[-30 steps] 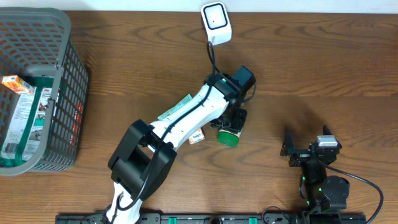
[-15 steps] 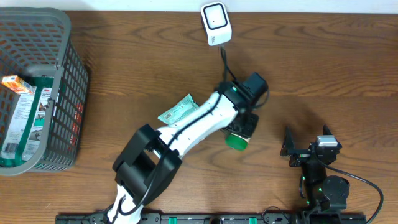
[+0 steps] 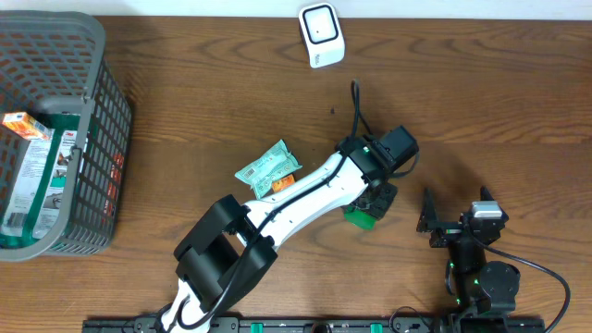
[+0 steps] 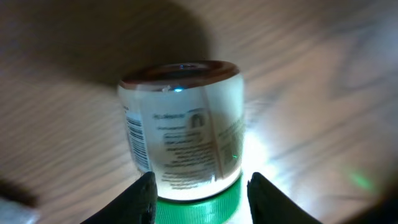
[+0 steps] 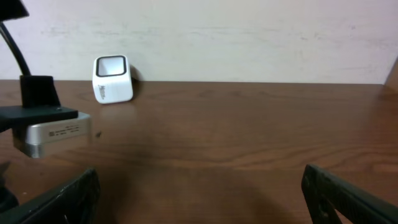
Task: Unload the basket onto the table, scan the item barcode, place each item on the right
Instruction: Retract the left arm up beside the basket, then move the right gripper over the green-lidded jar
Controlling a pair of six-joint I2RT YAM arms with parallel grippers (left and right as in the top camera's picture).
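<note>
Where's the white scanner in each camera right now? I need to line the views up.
Overhead: the white scanner sits at the top edge, just right of centre.
Left wrist: not in it; the green-capped bottle fills the view.
Right wrist: upper left, at the far edge of the table by the wall.
Shared landmark: the left arm's wrist, below and right of the scanner overhead, at the left edge in the right wrist view.

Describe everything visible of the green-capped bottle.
The green-capped bottle is a pale, plastic-looking jar with a reddish base, cap towards the left end effector, wooden table behind it. Its white label carries fine print and a barcode along one edge. The fingers flank the cap; whether they grip it is unclear.
</note>
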